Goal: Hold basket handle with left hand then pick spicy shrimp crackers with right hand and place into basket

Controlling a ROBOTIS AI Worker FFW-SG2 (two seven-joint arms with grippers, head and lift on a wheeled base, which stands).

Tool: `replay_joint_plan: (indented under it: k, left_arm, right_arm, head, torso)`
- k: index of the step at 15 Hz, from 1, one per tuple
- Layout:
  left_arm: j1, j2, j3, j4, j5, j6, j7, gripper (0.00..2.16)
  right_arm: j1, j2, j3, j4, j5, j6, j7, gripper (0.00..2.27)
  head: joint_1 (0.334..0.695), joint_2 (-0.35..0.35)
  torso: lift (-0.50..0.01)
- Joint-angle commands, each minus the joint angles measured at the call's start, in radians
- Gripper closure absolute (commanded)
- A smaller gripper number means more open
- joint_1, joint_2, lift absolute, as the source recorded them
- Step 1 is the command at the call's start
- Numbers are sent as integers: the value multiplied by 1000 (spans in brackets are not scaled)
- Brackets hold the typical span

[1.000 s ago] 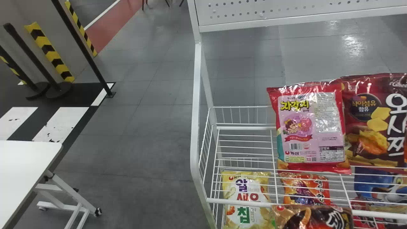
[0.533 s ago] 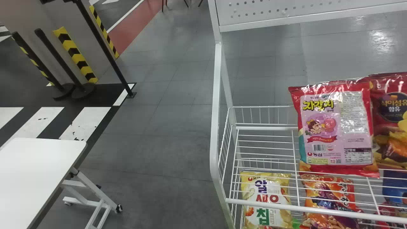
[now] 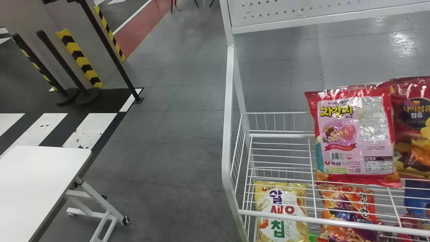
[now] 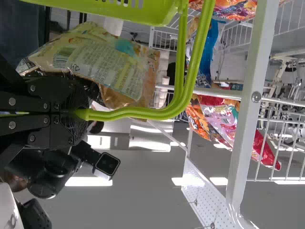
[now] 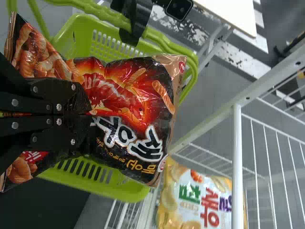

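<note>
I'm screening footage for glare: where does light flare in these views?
Head view: bright reflection on the floor, shine on the red snack bag; left wrist view: white patches, lamps or reflections, I cannot tell; right wrist view: small highlights on the spicy shrimp crackers.

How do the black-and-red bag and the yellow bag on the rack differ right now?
Support: black-and-red bag is clamped in the right gripper; yellow bag is in the rack, not gripped.
Shape: black-and-red bag is pinched in at its middle; yellow bag isn't.
Print: black-and-red bag has white lettering, yellow bag purple, red and green.
Shared: both are printed snack bags.
</note>
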Motion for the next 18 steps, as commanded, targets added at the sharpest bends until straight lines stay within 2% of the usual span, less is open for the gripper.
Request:
replay_joint_plan:
  k: [1,5,7,8,11,13,16,18]
  left_arm:
    - [0,1,1,-1,0,0,-13,2148]
    - [0,-1,0,-6,2,3,-13,2148]
    - [0,-1,1,-6,2,7,-13,2148]
    - [0,1,1,-6,2,7,-13,2148]
    - [0,-1,1,-4,2,7,-13,2148]
    - [0,1,1,-1,2,3,-13,2148]
    - [0,-1,3,5,3,0,-13,2148]
    - [0,-2,3,9,3,-3,-13,2148]
  right_arm:
    - [-29,6,13,68,3,-21,25,-2]
    - [-17,6,-2,71,-3,-18,30,56]
    - [12,4,-35,39,7,-98,42,60]
    - [40,2,-52,38,23,-242,63,63]
    - [74,-4,-70,51,108,-420,60,76]
    - [124,-4,-107,104,146,-757,60,83]
    - [166,-2,-167,157,160,-1009,63,83]
    - [198,-2,-173,243,206,-1343,62,87]
  head:
    - [695,350]
    - [695,350]
    - [695,350]
    - [695,350]
    - [695,350]
    - [695,350]
    - [695,350]
    - [695,350]
  torso:
    - [-10]
    - [-10]
    - [-10]
    - [-10]
    - [-10]
    - [-10]
    - [-10]
    - [-10]
